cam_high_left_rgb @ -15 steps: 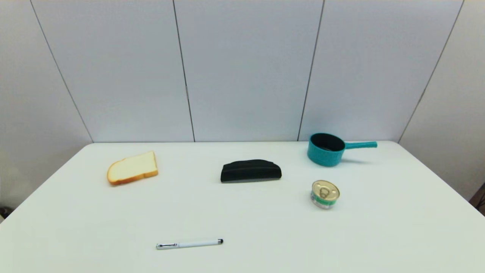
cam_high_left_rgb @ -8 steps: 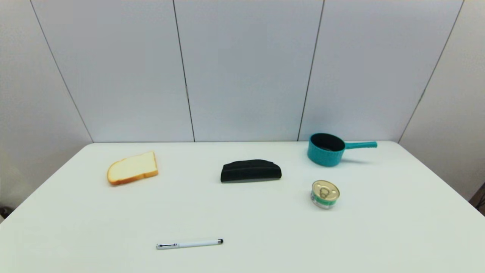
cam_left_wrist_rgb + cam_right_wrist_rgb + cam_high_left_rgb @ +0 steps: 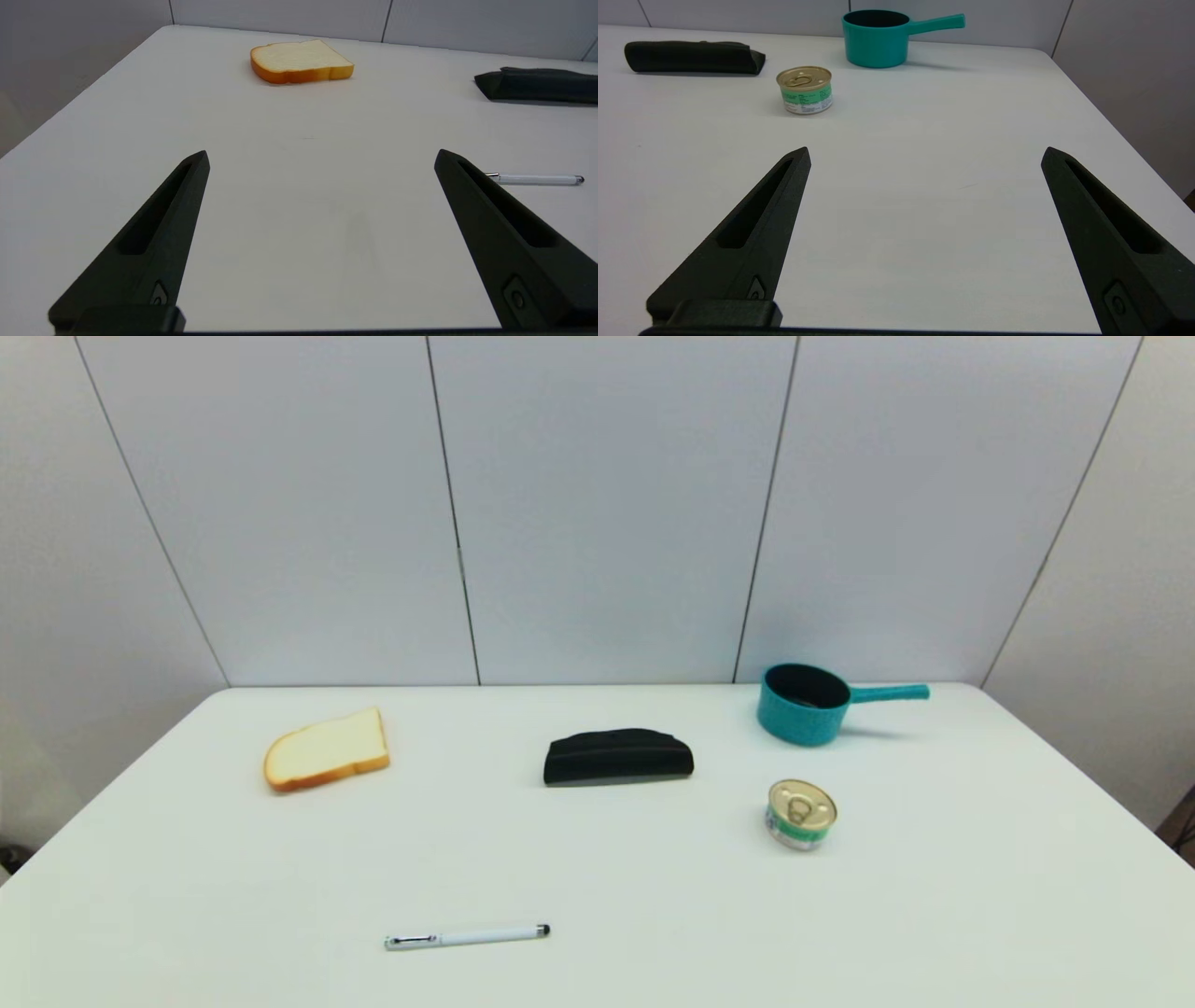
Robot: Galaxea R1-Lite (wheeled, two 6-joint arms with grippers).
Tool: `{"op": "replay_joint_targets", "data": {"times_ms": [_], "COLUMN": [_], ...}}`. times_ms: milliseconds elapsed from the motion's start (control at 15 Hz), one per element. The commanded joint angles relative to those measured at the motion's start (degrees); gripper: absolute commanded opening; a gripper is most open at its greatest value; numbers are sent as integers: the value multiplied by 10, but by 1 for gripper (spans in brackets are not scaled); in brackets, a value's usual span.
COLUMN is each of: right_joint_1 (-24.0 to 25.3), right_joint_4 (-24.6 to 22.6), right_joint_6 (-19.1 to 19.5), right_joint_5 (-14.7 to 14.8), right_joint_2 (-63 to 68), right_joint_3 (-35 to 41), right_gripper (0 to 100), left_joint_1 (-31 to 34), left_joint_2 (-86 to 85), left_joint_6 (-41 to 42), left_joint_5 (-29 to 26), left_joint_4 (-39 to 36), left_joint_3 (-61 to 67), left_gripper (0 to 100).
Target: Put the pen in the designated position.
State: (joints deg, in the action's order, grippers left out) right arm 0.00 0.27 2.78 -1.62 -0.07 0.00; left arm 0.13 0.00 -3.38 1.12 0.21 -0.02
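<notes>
Grey wall panels back a white tabletop point(image 3: 980, 915). The pen point(image 3: 467, 936), slim and white with a black tip and silver clip, lies flat near the front edge, unmoved since the earlier frames. Both the left end effector point(image 3: 321, 156) and right end effector point(image 3: 926, 154) gape wide over bare tabletop; the pen lies just beyond the left one's inner finger.

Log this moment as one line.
pen: flat on table, untouched | left pincer: open, parked | right pincer: open, parked

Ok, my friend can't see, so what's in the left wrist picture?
The left gripper, fingers wide open, holds nothing above a white table. A white pen lies beside one finger; a bread slice and black case lie farther off.
</notes>
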Motion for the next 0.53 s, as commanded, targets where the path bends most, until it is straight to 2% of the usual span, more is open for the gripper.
{"op": "replay_joint_targets", "data": {"times_ms": [67,200,333,533], "right_joint_1": [0,0,0,0], "right_joint_4": [0,0,0,0], "right_joint_6": [0,0,0,0], "right_joint_5": [0,0,0,0], "right_joint_2": [1,1,1,1], "right_joint_3": [0,0,0,0], "right_gripper": [100,100,100,100], "left_joint_1": [0,-13,-49,-75], "left_joint_2": [58,184,304,476], "left_joint_6": [4,36,43,106], "left_joint_5": [-4,-1,1,2], "left_joint_4": [22,141,215,336], "left_joint_3": [-60,-204,-328,-502], "left_gripper": [100,100,100,100]}}
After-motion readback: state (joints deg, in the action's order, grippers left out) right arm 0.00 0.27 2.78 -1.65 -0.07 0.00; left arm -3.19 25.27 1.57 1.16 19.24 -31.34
